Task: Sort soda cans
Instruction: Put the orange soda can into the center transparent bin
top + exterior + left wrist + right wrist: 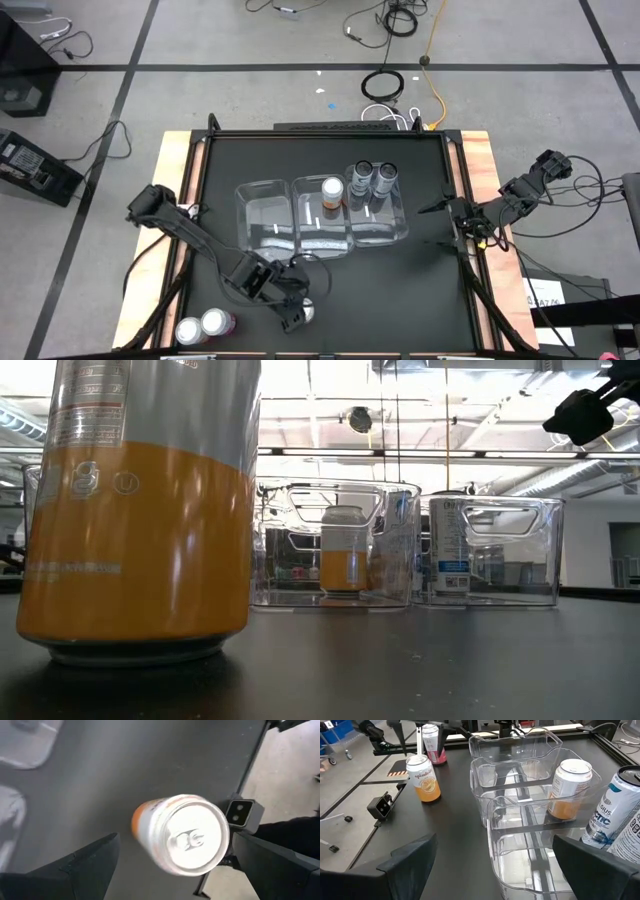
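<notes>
Left gripper (172, 862) open, fingers straddling upright orange can (182, 835) near front table edge; judged best to centre can between fingers and descend before closing, then carry to middle bin (322, 215); right gripper (492, 865) open, waiting at right
</notes>
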{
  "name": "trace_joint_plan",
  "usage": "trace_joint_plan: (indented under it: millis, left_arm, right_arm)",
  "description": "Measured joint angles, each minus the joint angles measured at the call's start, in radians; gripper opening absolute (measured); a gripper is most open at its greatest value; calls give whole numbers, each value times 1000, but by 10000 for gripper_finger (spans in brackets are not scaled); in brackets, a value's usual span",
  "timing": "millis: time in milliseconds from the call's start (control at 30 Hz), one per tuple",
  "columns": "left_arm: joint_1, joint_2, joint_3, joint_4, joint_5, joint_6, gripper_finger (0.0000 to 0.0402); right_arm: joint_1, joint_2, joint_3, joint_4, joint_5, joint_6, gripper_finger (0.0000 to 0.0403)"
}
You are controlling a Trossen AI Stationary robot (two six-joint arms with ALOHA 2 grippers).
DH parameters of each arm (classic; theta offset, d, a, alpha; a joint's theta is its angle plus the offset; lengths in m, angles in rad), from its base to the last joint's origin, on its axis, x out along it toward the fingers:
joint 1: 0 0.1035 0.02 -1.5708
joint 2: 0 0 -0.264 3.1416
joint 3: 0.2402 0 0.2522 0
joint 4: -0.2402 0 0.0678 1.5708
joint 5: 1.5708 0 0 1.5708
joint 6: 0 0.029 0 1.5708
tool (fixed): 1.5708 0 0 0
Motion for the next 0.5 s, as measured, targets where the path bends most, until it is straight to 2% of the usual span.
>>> trace_joint_plan:
  millis: [167,500]
  left_arm:
    - [1,45,0,56,39,-7,395]
    - [4,119,11,39,75,-18,395]
  right_arm:
    - [0,0,0,0,0,0,389]
    - [0,0,0,1,-4,-4,389]
